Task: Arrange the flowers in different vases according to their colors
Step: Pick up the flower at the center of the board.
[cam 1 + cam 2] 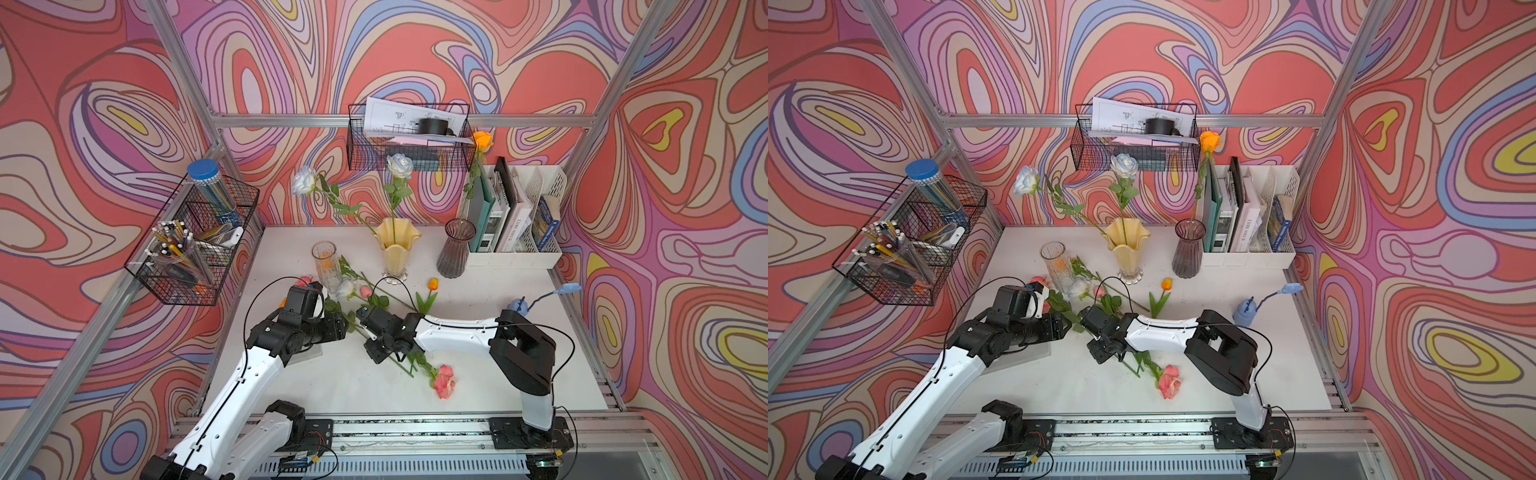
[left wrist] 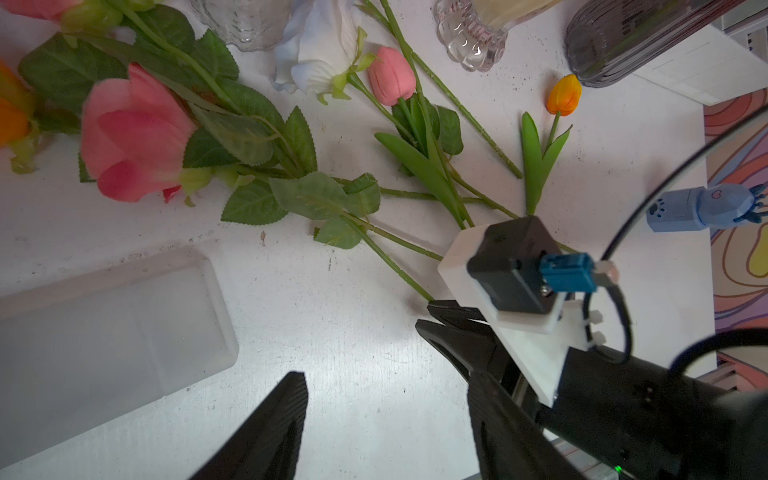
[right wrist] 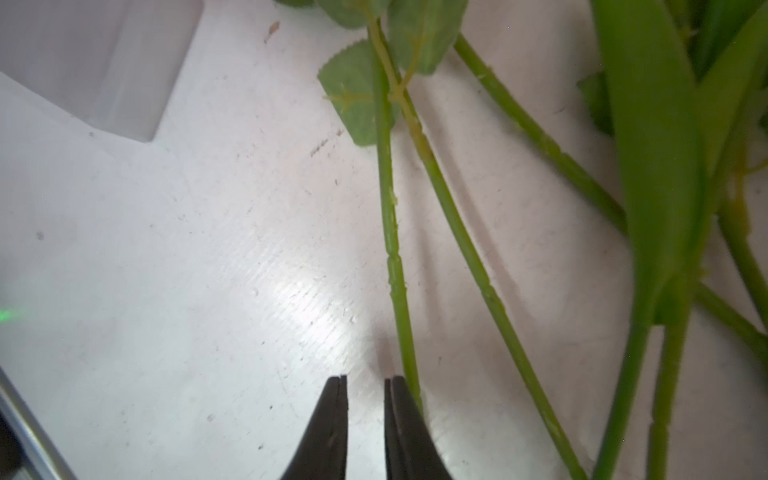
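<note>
Three vases stand at the back: a clear glass cylinder (image 1: 325, 262), a creamy-yellow one (image 1: 395, 249) holding two white-blue roses (image 1: 400, 166), and a smoky-purple one (image 1: 455, 253) holding an orange rose (image 1: 482, 140). Loose flowers lie on the table: pink roses (image 2: 133, 137) (image 1: 444, 381), a white rose (image 2: 320, 54), a pink tulip (image 2: 390, 77) and an orange tulip (image 1: 433, 284). My left gripper (image 2: 386, 374) is open over bare table. My right gripper (image 3: 365, 379) is low on the table, its jaws a narrow gap apart with nothing between. A green stem (image 3: 392, 266) runs just outside one finger.
A frosted translucent block (image 2: 104, 324) lies beside my left gripper. A light-blue spouted object (image 1: 519, 307) stands at the right, and a white file organizer (image 1: 515, 249) at the back right. Wire baskets hang on the left (image 1: 191, 245) and back (image 1: 409, 137) walls.
</note>
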Available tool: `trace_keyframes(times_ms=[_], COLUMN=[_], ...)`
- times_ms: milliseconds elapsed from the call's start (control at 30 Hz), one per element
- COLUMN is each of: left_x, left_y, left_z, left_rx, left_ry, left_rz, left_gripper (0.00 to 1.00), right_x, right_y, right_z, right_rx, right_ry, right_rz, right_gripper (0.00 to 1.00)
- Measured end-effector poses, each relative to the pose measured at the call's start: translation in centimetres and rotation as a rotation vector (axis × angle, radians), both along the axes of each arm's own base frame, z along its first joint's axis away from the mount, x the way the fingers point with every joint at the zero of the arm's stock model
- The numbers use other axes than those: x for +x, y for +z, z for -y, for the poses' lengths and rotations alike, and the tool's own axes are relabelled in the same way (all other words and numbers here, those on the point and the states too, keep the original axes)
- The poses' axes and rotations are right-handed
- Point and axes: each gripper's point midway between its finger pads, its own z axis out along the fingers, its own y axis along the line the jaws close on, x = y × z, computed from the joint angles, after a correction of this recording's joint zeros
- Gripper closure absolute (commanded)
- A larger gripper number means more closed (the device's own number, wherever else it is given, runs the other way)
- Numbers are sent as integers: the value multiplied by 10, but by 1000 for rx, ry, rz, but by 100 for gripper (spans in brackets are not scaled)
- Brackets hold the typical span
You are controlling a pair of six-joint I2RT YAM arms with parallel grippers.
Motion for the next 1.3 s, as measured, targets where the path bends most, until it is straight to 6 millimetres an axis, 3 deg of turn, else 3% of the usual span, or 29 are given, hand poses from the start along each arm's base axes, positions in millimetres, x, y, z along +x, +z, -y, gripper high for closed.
trace_keyframes(times_ms=[133, 467, 767, 1067, 1300], left_x=[0, -1, -1, -1, -2], left_y=[0, 2, 2, 4, 15], left_z=[0, 0, 0, 0, 0], left_rx=[0, -5, -5, -7, -22], left_ry=[0, -2, -2, -2, -3], left_rz=[0, 7, 8, 17, 62], left_gripper=[32, 32, 32, 32, 32], right_x=[2, 9, 10, 11, 13], right_y=[9, 3, -24, -25, -19], right_z=[2, 14, 7, 0, -4], right_rx=[3, -50, -70, -41, -22], right_ry=[-7, -33, -17, -18, -9], right_rz=[15, 28, -13, -16, -3], right_gripper=[80, 77, 75, 100, 100])
